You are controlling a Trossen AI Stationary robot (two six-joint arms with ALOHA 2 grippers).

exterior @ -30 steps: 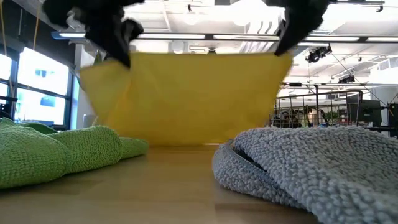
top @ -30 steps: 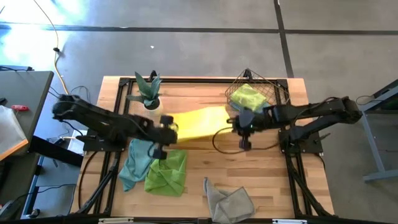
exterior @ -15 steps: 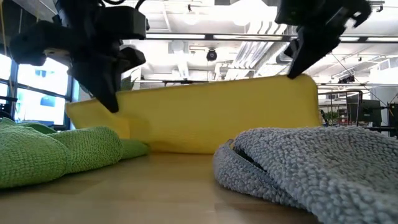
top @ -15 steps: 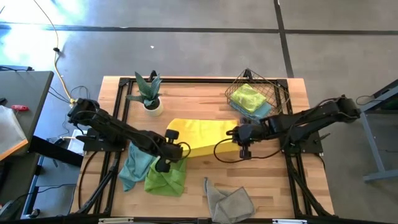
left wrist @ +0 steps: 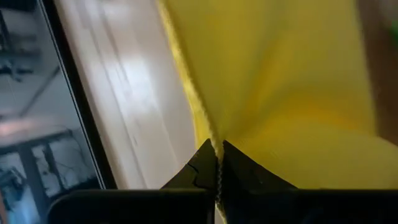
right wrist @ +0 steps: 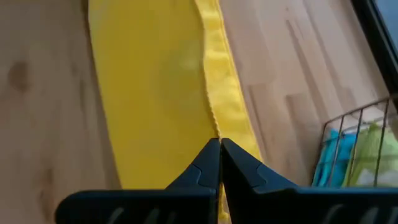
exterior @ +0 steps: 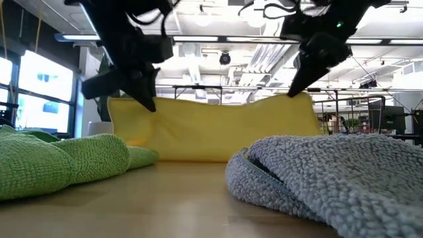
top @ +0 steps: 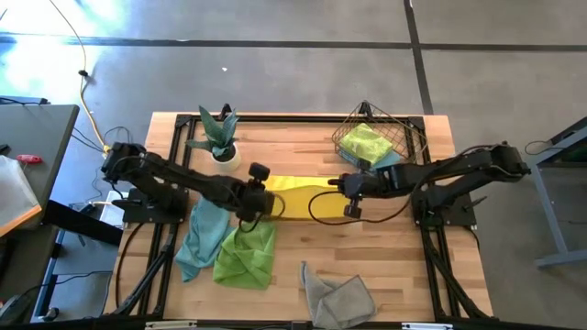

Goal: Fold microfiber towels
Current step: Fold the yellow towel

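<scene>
Where each claw pinches, yellow towel (top: 298, 194) spans between.

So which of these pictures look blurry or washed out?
Low view: the grey towel and green towel up close are soft, and the windows glare. Left wrist view: the yellow towel is smeared. High view: bright glare at the floor's top-left corner.

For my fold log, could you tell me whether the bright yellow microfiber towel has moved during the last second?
Yes. The bright yellow microfiber towel, formerly a broad sheet reaching toward the copper wire basket, is now a narrow band farther from it.
</scene>
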